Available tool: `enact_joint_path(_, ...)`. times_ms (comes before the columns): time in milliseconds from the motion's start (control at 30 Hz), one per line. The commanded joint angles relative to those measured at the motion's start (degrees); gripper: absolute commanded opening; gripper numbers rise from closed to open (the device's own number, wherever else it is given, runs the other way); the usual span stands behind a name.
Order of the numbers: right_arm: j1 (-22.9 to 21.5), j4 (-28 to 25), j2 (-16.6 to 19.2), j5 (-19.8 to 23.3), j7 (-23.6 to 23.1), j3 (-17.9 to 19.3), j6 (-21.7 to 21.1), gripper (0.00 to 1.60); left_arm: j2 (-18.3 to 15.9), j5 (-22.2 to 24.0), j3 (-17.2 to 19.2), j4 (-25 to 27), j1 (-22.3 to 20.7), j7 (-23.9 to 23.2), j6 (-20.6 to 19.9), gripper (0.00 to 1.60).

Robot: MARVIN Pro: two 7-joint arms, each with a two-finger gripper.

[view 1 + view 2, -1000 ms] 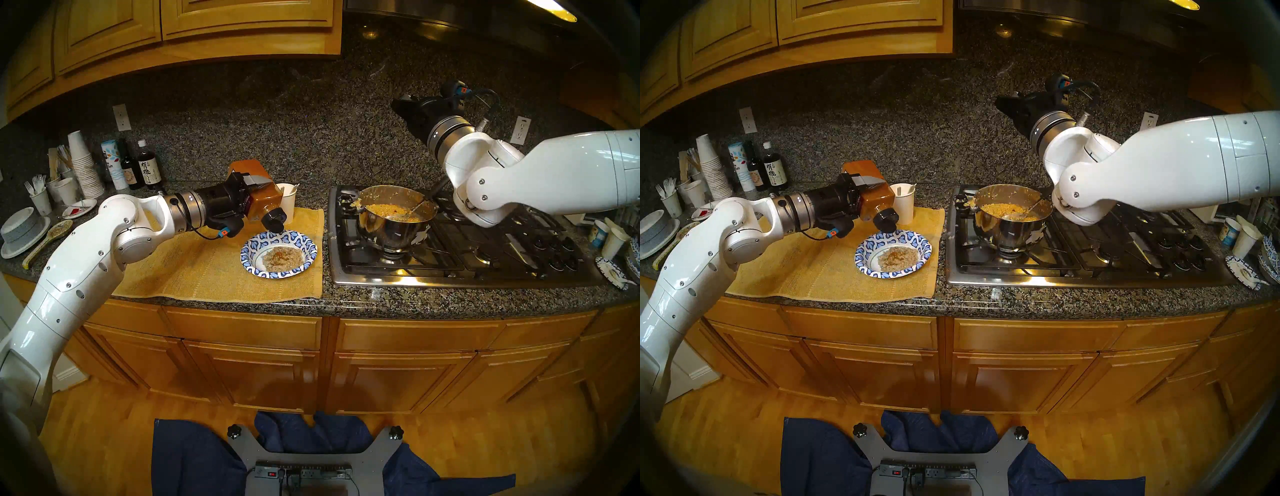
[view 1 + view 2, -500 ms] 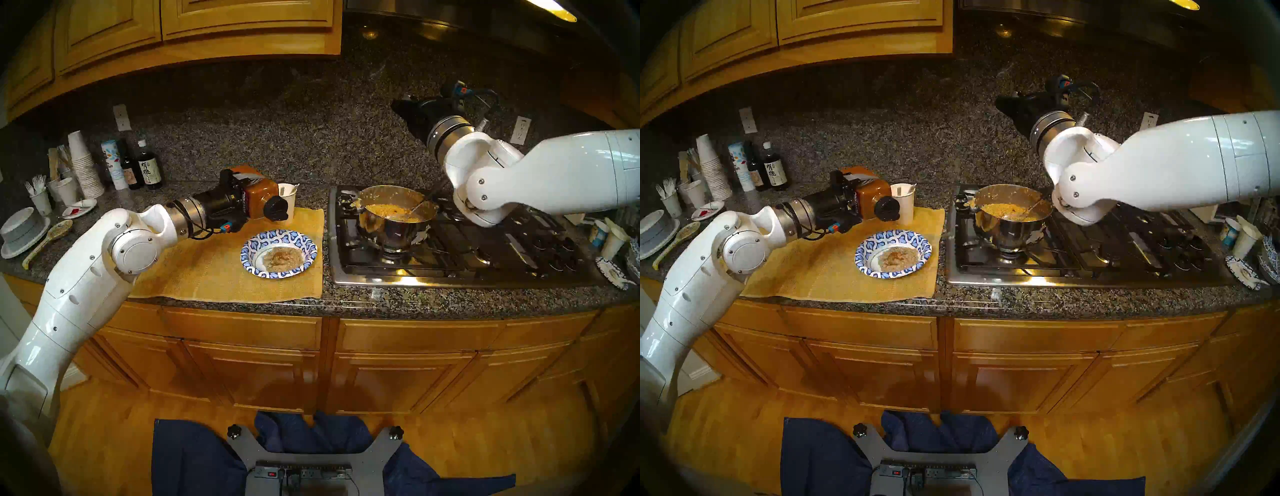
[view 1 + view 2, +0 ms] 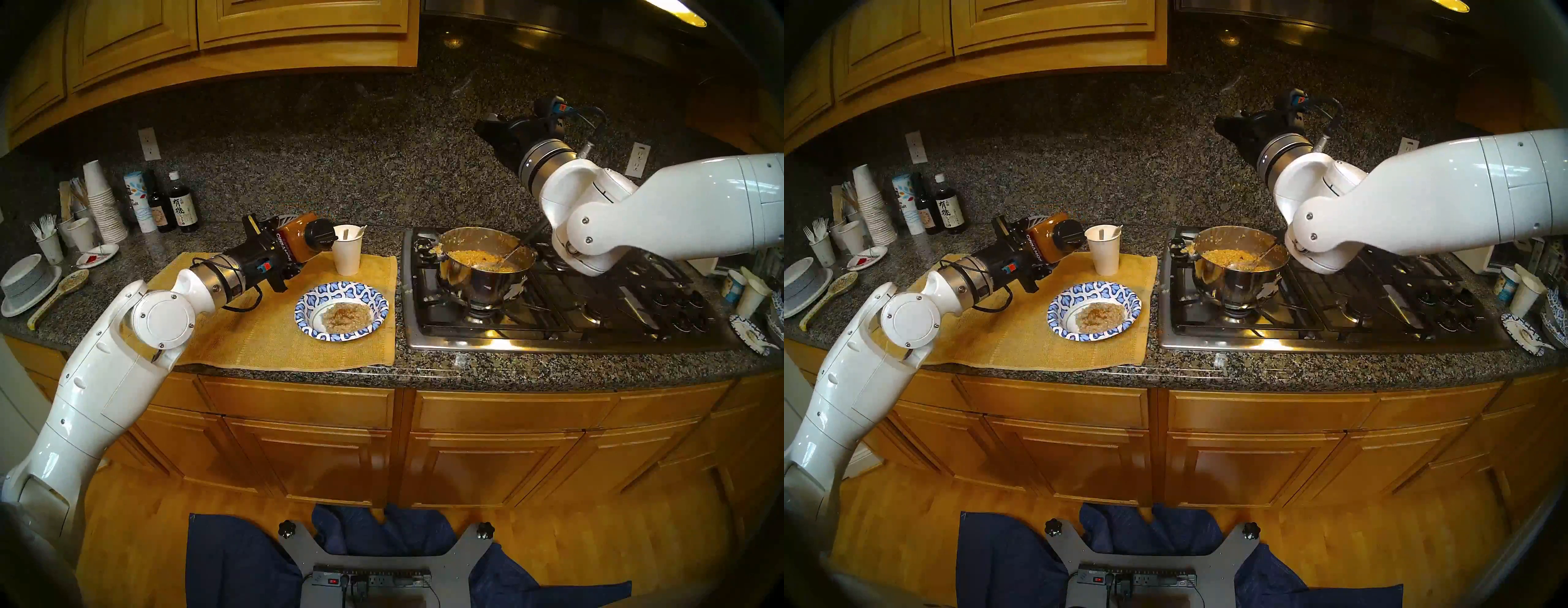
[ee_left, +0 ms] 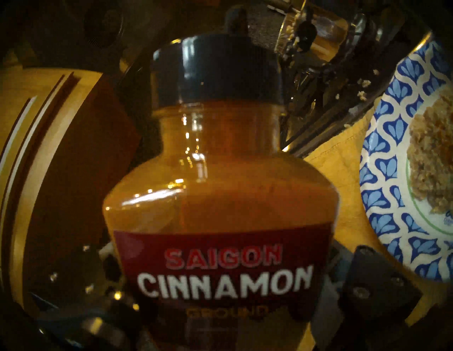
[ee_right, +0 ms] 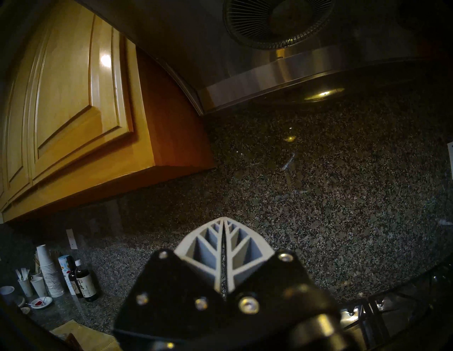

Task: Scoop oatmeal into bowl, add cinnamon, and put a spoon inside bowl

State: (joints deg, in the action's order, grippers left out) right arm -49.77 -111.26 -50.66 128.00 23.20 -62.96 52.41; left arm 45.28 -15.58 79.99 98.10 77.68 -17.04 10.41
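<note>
The blue-and-white bowl (image 3: 311,298) sits on a yellow mat, holding a lump of oatmeal (image 3: 347,317) with brown powder on top. My left gripper (image 3: 292,244) is shut on the cinnamon bottle (image 3: 302,237). The bottle is held off the mat behind and left of the bowl, leaning over with its dark cap (image 3: 320,233) toward the right. The left wrist view shows the cinnamon label (image 4: 224,282) close up and the bowl rim (image 4: 387,171) at the right. More oatmeal (image 3: 479,256) fills the steel pot (image 3: 483,282). The white spoon (image 3: 359,231) stands in a paper cup (image 3: 348,254). My right gripper (image 5: 224,220) is shut and empty, high above the stove.
The pot stands on the gas cooktop (image 3: 551,322), a metal serving spoon (image 3: 498,261) resting inside it. At the far left are stacked paper cups (image 3: 104,204), dark sauce bottles (image 3: 182,208), grey bowls (image 3: 27,282) and a speckled spoon (image 3: 63,288). More cups (image 3: 753,297) stand at the far right.
My left arm swung the cinnamon bottle from cap-down over the bowl to back and left, turning it about level. The right arm barely moved.
</note>
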Motion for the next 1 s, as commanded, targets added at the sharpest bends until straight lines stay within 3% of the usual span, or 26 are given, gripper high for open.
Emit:
enact_joint_path(0,-1.7,1.2,-0.2,0.1,0.0,1.5,0.3,0.00,2.4,8.6,4.5,2.4,0.2,0.3,-2.2,0.00)
enact_joint_path(267,-1.7,1.2,-0.5,0.3,0.0,1.4,0.4,0.00,4.7,16.9,6.8,0.7,-0.8,-1.0,-5.0,0.00)
enact_joint_path(600,-1.7,1.2,-0.8,0.5,0.0,1.3,0.5,0.00,6.8,31.3,11.2,-2.9,-1.5,-6.6,-9.6,0.00)
enact_joint_path(800,-1.7,1.2,-0.8,0.6,0.0,1.3,0.6,0.00,7.7,36.7,12.5,-6.7,-3.2,-10.0,-11.4,0.00)
enact_joint_path(967,-1.8,1.2,-0.7,0.7,0.0,1.2,0.6,0.00,8.3,38.5,12.6,-9.5,-4.3,-11.6,-12.1,0.00)
